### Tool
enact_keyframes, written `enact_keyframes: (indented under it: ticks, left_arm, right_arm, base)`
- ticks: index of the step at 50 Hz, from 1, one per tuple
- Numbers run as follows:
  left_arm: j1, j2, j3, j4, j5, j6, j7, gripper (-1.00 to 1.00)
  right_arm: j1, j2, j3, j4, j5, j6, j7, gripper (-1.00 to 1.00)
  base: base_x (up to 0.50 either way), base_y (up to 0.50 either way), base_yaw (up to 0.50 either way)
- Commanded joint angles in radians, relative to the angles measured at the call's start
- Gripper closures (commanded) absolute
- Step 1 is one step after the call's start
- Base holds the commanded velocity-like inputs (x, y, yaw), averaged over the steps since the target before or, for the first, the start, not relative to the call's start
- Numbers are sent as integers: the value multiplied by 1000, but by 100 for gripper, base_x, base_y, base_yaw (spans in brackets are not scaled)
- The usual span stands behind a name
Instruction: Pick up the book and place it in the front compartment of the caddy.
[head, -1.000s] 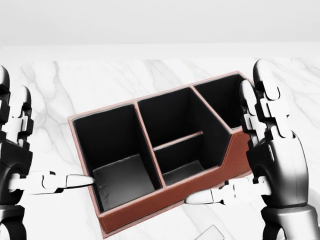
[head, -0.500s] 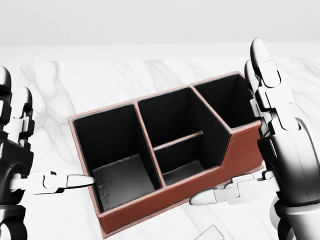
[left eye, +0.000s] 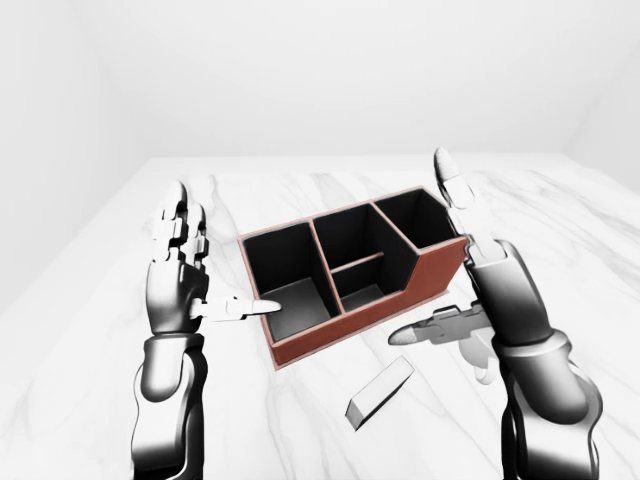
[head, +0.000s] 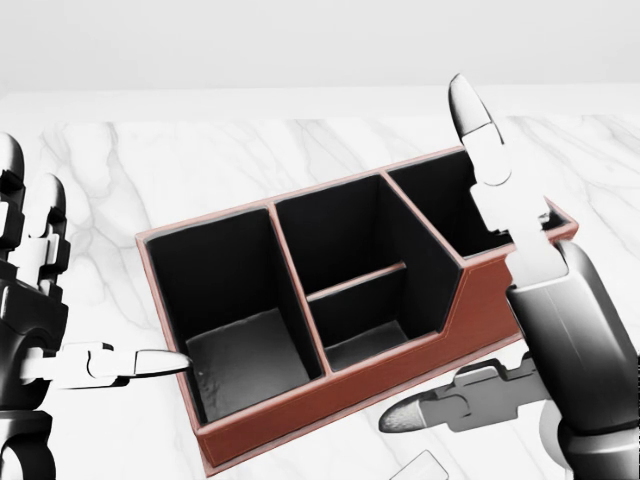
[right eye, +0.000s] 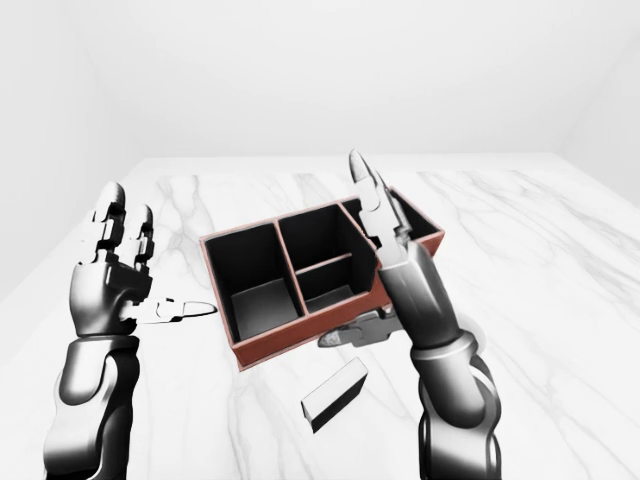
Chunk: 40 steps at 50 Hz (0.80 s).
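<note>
A red-brown caddy (left eye: 345, 322) with black compartments stands on the white marble table, mid-view in the left-eye view. Its large compartment (head: 240, 300) is at the left in the head view, with smaller ones to the right. A small pale book (left eye: 380, 392) lies flat on the table below the caddy; only its corner (head: 422, 467) shows in the head view. My left hand (left eye: 212, 268) is open beside the caddy's left end, thumb pointing at it. My right hand (left eye: 440, 262) is open at the caddy's right end, fingers upright, thumb above the book. Neither hand holds anything.
The marble table (left eye: 570, 250) stretches around the caddy to a plain white wall at the top. Its left edge (left eye: 95, 235) runs diagonally in the left-eye view. My right hand (right eye: 450, 380) hides part of the caddy's right end in the right-eye view.
My right hand has swung left and up over the caddy's right end, its fingers now straighter and its thumb lower. The left hand, caddy and book have stayed put.
</note>
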<state>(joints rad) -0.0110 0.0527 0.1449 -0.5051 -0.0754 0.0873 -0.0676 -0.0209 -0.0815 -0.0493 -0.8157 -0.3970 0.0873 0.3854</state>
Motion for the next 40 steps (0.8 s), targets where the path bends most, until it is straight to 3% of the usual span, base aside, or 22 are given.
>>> enact_keyframes:
  ticks: [1, 40]
  left_arm:
    - [-1, 1, 3, -9, -2, 0, 1, -100]
    - [-4, 2, 5, -7, -2, 0, 2, -100]
  right_arm:
    - [24, 8, 16, -21, -125, 0, 49, -100]
    - [128, 41, 37, -82, -339, 0, 157, -100]
  base:
    - [0, 0, 0]
    - [0, 0, 0]
